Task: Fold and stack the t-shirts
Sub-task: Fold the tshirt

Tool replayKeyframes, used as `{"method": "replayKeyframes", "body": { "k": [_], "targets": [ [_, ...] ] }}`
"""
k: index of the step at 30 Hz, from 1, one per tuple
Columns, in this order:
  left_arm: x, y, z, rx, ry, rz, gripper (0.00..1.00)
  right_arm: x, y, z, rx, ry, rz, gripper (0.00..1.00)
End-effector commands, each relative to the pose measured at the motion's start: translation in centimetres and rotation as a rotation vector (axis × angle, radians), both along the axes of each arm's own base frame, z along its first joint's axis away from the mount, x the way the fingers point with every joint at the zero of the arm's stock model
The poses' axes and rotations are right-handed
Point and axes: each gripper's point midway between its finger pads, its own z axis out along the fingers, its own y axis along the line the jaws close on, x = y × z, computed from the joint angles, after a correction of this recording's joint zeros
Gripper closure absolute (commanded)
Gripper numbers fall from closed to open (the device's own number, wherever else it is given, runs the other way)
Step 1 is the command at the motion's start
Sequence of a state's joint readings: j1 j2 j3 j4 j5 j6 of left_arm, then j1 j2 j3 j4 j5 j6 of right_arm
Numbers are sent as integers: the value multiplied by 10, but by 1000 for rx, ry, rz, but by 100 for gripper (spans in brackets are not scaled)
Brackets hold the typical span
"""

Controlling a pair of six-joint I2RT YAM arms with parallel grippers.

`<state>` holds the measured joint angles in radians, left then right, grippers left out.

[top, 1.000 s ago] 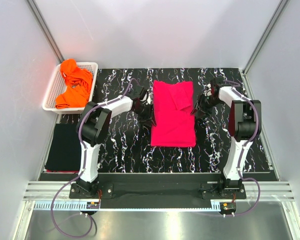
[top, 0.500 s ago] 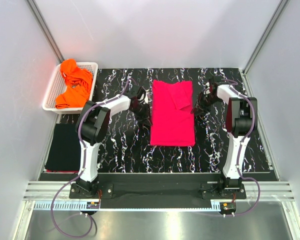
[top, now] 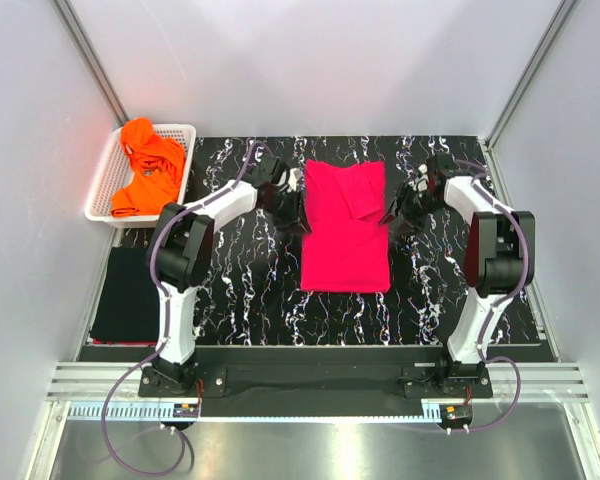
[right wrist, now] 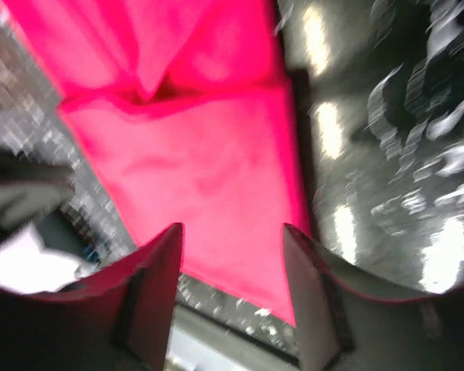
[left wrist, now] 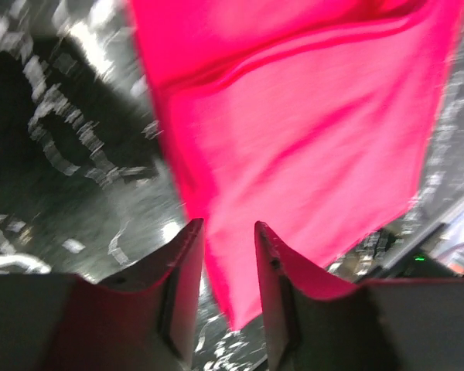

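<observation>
Shifting logged: left gripper [left wrist: 228, 226] moved farther along pink t-shirt [top: 340, 250] | it and right gripper [right wrist: 232, 229] are parted | counted: one pink, one black t-shirt [top: 128, 295]

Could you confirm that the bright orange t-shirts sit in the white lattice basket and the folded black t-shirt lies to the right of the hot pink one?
Not quite: the folded black t-shirt lies well to the left of the hot pink t-shirt, as the top external view shows. The bright orange t-shirts do sit in the white lattice plastic basket.
</observation>
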<state>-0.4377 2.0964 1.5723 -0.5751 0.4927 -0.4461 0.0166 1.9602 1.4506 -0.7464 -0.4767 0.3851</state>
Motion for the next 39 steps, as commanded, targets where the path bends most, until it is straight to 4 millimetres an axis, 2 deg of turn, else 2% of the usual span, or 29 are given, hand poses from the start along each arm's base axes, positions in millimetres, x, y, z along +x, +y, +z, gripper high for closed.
{"method": "replayKeyframes", "body": {
  "k": [1, 2, 3, 5, 6, 9, 13, 14, 15, 17, 18, 20, 22, 23, 24, 25, 27, 28, 31, 32, 35, 36, 39],
  "targets": [
    [19, -30, 29, -172, -34, -21, 65, -28, 27, 10, 185, 41, 17, 42],
    [25, -35, 27, -196, -46, -15, 66, -31, 31, 8, 205, 29, 25, 51],
    [28, -35, 17, -196, -29, -4, 66, -47, 35, 2, 235, 61, 33, 55],
    [34, -36, 8, -190, -37, 7, 66, -60, 37, -5, 249, 78, 39, 66],
    [38, -35, -2, -185, -19, 19, 66, -74, 36, -14, 250, 111, 38, 67],
    [47, -28, -19, -167, 4, 47, 66, -98, 33, -32, 239, 166, 34, 74],
    [50, -9, -36, -123, 37, 77, 67, -119, 22, -48, 180, 218, 0, 78],
    [50, -7, -35, -117, 35, 73, 67, -122, 19, -48, 162, 222, -5, 78],
    [50, -5, -26, -114, 12, 59, 67, -120, 14, -45, 124, 195, 5, 78],
    [39, -2, -18, -109, 20, 54, 61, -121, 12, -36, 106, 180, 19, 76],
    [38, -3, 2, -129, -13, 50, 59, -119, 11, -28, 102, 154, 30, 75],
    [21, -7, 27, -155, -34, 26, 55, -120, 12, -17, 107, 140, 41, 72],
    [2, -15, 37, -173, -26, -6, 54, -119, 20, -4, 138, 108, 65, 69],
    [-10, -16, 34, -172, -6, -17, 54, -118, 25, 1, 157, 99, 74, 69],
    [-18, -19, 43, -184, -15, -34, 55, -122, 38, 5, 203, 111, 105, 68],
    [-31, -27, 43, -194, 4, -63, 55, -123, 45, 7, 230, 121, 119, 68],
    [-52, -30, 37, -193, 36, -97, 59, -130, 62, 6, 284, 160, 145, 68],
    [-63, -36, 31, -187, 47, -123, 59, -127, 64, 4, 295, 146, 142, 69],
    [-86, -34, 4, -164, 109, -161, 62, -139, 65, -13, 307, 195, 123, 74],
    [-94, -30, -9, -147, 144, -161, 63, -147, 64, -20, 305, 223, 119, 75],
    [-104, -22, -27, -127, 195, -154, 65, -166, 52, -47, 273, 309, 86, 82],
    [-106, -19, -31, -119, 207, -147, 65, -169, 45, -54, 249, 323, 57, 87],
    [-108, -12, -35, -96, 195, -146, 65, -176, 27, -63, 222, 338, -15, 90]
  ]
}}
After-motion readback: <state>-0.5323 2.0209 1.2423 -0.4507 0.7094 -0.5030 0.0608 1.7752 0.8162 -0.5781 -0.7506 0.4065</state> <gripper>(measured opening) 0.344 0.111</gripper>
